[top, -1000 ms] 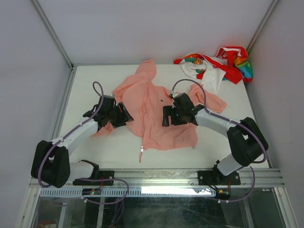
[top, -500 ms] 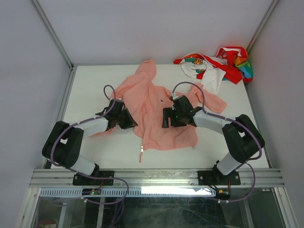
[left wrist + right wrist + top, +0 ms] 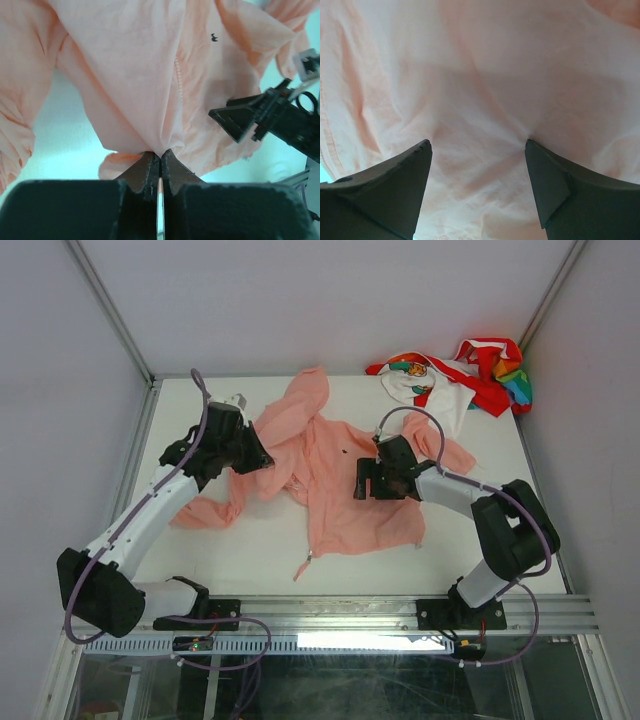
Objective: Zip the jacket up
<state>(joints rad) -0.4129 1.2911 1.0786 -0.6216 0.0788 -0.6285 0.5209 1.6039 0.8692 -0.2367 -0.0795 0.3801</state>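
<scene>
The salmon-pink jacket point(image 3: 335, 495) lies spread across the middle of the table, hood toward the back. My left gripper point(image 3: 257, 454) is raised over its left side. In the left wrist view that gripper point(image 3: 160, 154) is shut on a pinched fold of the jacket point(image 3: 140, 65), and the cloth fans out from the tips. My right gripper point(image 3: 363, 481) rests low on the jacket's right half. In the right wrist view its jaws point(image 3: 477, 146) stand wide open with the tips against flat jacket cloth point(image 3: 485, 75) and nothing is held. A thin zipper end point(image 3: 305, 562) trails from the bottom hem.
A red, white and rainbow-coloured garment point(image 3: 455, 375) lies bunched in the back right corner. Enclosure walls stand on the left, back and right. Bare white table point(image 3: 245, 555) shows in front of the jacket. My right arm's gripper point(image 3: 250, 120) shows at the right of the left wrist view.
My left gripper has shut on the jacket's left side and moved up and toward the back, pulling the cloth with it. The right gripper stayed open and shifted slightly right.
</scene>
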